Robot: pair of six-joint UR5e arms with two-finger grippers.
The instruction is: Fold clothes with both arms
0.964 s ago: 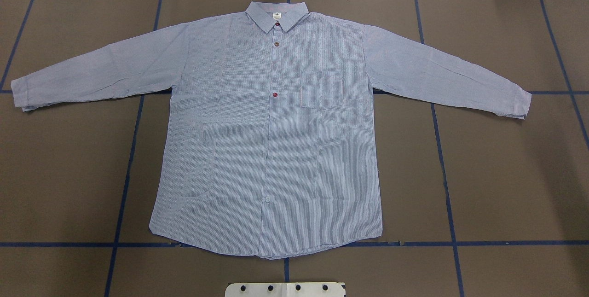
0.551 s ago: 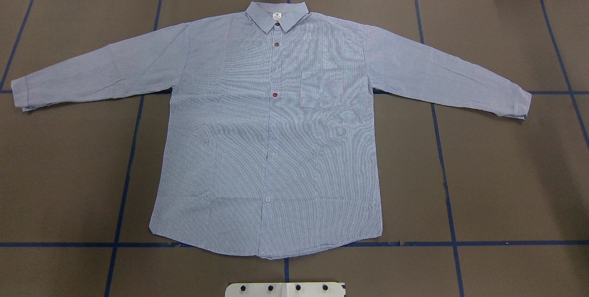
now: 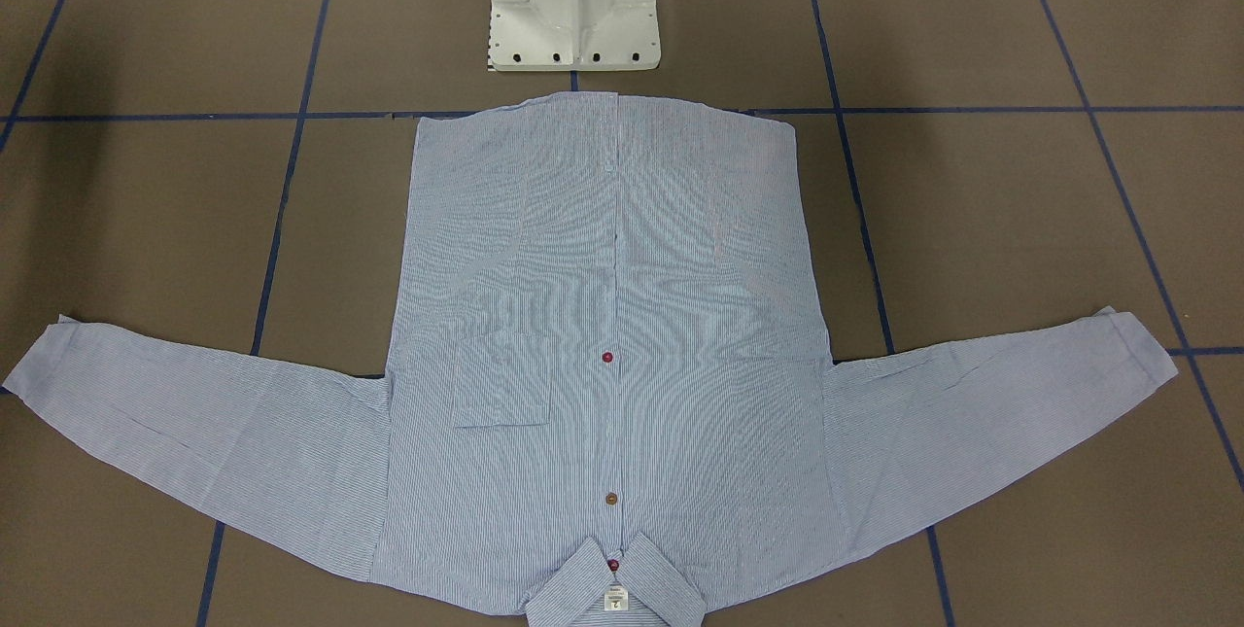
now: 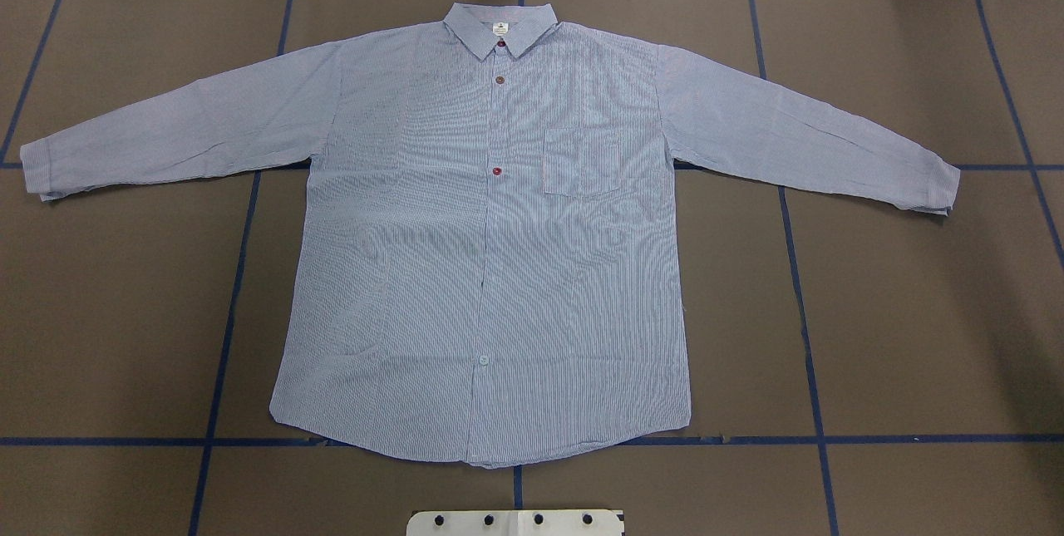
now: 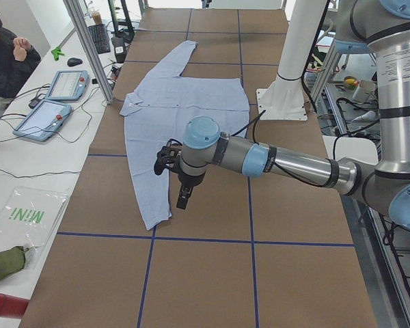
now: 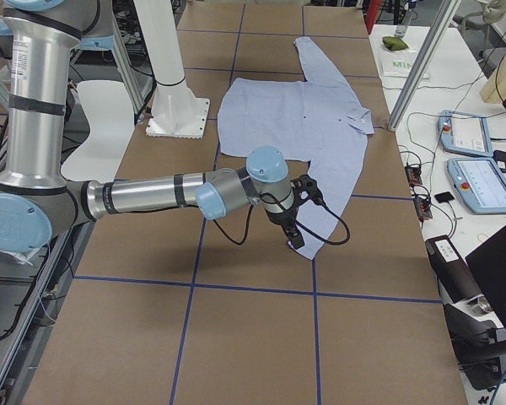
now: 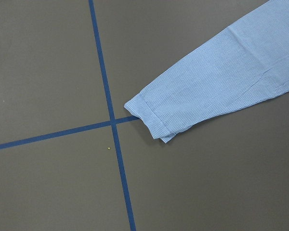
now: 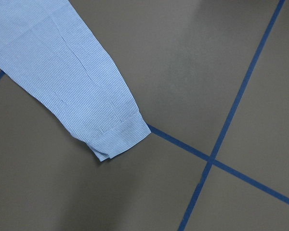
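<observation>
Nearest the robot, at 6 o'clock, a white fixed pedestal base [image 3: 573, 5] stands on the brown paper-covered counter [image 4: 914, 312], which is crossed by blue tape lines [image 4: 224, 336]. Just beyond it lies the light blue, finely white-striped long-sleeved button-up shirt [image 4: 490, 270]. It is flat and front up, with its hem at 6 o'clock, its collar [image 4: 500, 27] at 12 o'clock, and its sleeves spread toward 9 and 3 o'clock.

The grey metal left arm [image 5: 287, 164] holds its black left end effector [image 5: 182, 203] over the 9 o'clock cuff [image 7: 149, 118]. The grey metal right arm [image 6: 152, 196] holds its black right end effector [image 6: 296, 242] over the 3 o'clock cuff [image 8: 118, 137]. I cannot tell whether either end effector is open or closed.
</observation>
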